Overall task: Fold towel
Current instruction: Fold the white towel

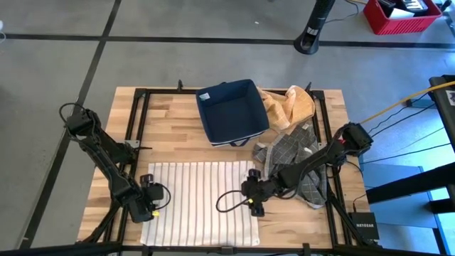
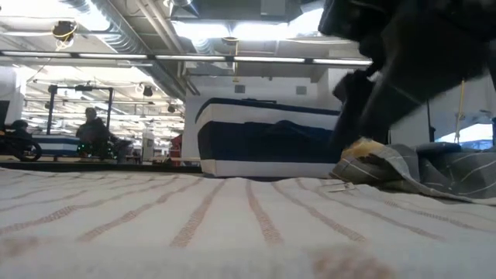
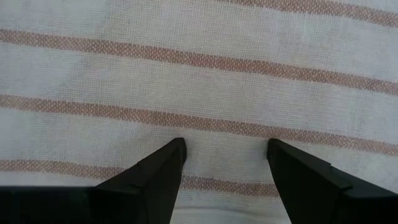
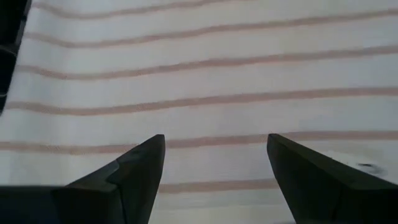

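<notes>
A white towel with thin brown stripes (image 1: 202, 203) lies spread flat on the wooden table, near its front edge. My left gripper (image 1: 155, 201) stands open over the towel's left edge, pointing steeply down. In the left wrist view its fingers (image 3: 225, 146) are close over the striped cloth (image 3: 199, 81). My right gripper (image 1: 250, 201) stands open over the towel's right edge, slanting down. Its fingers (image 4: 216, 140) are above the striped cloth (image 4: 205, 81). Whether the left gripper's fingertips touch the towel cannot be told.
A navy blue bin (image 1: 231, 112) stands behind the towel at the table's far middle. A tan cloth (image 1: 288, 107) and a grey checked cloth (image 1: 295, 160) are heaped at the right, the grey one under my right arm. A person (image 2: 93, 132) sits far off in the room.
</notes>
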{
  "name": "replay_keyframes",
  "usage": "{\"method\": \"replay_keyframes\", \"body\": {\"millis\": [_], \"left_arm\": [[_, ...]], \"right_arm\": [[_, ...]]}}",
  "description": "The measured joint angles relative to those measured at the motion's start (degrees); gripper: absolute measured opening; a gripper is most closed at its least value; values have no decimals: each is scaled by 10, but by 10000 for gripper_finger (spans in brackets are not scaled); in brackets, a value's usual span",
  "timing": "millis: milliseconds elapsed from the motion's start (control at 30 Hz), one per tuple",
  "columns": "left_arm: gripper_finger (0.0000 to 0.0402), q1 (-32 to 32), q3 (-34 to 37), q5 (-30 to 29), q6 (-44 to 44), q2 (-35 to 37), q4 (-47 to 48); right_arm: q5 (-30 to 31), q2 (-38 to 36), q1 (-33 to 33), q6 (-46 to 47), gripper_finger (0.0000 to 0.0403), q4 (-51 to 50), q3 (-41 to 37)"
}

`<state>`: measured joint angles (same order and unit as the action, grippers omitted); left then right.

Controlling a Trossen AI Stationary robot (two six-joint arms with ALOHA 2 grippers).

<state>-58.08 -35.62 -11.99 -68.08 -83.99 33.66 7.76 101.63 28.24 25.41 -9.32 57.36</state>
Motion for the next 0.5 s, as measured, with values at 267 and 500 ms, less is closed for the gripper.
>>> {"method": "replay_keyframes", "body": {"millis": [267, 500], "left_arm": [[227, 0, 0, -4, -2, -1, -1], [227, 0, 1, -5, -3, -2, -1]], "right_arm": [[5, 35, 16, -2, 286, 22, 0], [46, 60, 22, -21, 286, 18, 0]]}}
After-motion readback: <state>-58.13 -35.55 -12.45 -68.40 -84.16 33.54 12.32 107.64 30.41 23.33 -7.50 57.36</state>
